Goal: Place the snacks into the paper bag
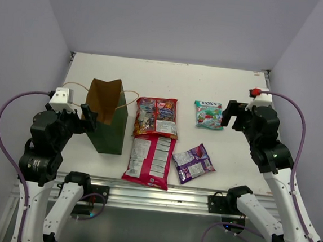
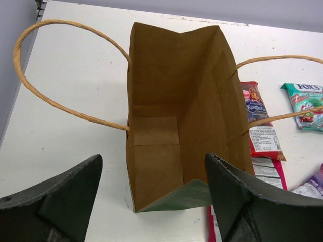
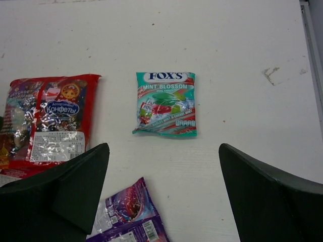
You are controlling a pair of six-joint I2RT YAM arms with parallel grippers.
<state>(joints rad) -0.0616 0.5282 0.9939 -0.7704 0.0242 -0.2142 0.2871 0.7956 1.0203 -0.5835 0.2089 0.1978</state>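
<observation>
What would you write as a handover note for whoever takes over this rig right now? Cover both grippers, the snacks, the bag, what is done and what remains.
Left gripper: open, empty, close to the mouth of the upright dark green paper bag.
Right gripper: open, empty, above the small teal glossy packet.
Bag: brown inside, nothing in it.
Also flat on the white table, right of the bag: large red mixed-candy packet, large red-and-white packet, small purple packet.
Done: nothing packed.
Left: all four packets.
</observation>
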